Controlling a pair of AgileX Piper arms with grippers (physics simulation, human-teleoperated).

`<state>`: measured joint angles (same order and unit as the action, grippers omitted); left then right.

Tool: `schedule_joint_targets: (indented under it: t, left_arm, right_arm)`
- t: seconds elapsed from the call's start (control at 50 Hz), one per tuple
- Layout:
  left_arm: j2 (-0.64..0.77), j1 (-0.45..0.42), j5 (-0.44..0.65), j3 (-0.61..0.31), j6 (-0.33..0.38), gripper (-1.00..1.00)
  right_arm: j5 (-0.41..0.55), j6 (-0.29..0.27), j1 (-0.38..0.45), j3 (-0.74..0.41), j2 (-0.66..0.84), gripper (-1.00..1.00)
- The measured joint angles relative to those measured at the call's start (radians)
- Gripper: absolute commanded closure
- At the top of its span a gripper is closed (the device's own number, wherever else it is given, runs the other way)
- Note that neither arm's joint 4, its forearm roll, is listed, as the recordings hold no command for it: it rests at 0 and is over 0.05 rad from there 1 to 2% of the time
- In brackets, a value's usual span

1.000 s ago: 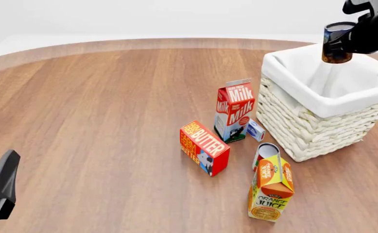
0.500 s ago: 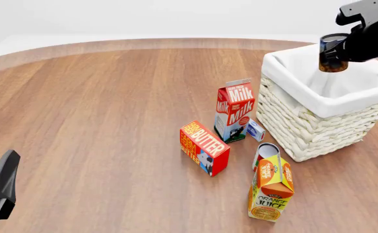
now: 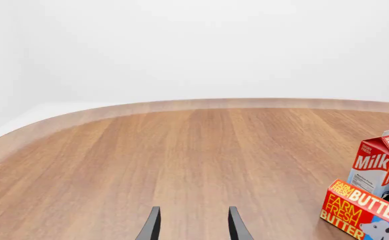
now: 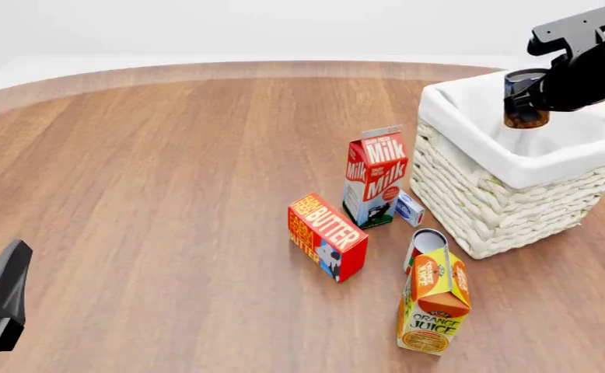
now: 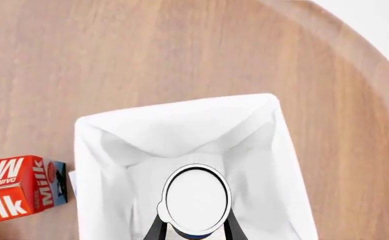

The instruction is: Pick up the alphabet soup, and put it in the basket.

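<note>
One relation matters — alphabet soup [image 4: 525, 99], upright, clamped in my right gripper [image 5: 194, 225], hangs directly over the basket [image 4: 489, 202] — left gripper [image 3: 193, 227] apart.

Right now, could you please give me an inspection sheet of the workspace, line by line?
Surface: wooden table, no spills or marks seen.
Job's things: soup held in the air over the basket, above its white lining; not yet released.
Clutter: milk upright beside the basket; butter; juice upright; red-and-white can standing between juice and basket; small blue-white box by the milk.
Claws: right claw shut on the soup; left claw open, holding nothing, low at the near left.
Cables: nothing seen.
Surroundings: plain white background, nothing else seen.
</note>
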<state>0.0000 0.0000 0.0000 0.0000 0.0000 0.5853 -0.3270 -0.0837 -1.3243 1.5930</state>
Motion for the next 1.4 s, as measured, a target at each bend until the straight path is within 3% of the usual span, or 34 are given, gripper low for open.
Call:
schedule_joint_targets:
  t: [1.0, 1.02, 1.4]
  left_arm:
    - [0.0, 0.0, 0.0, 0.0, 0.0, -1.0]
    - [0.0, 0.0, 0.0, 0.0, 0.0, -1.0]
    - [0.0, 0.0, 0.0, 0.0, 0.0, -1.0]
  right_arm:
    - [-0.021, -0.013, -0.002, 0.035, 0.064, 1.0]
    - [-0.021, -0.013, -0.003, 0.034, 0.064, -1.0]
    - [-0.025, 0.006, -0.014, 0.02, 0.066, -1.0]
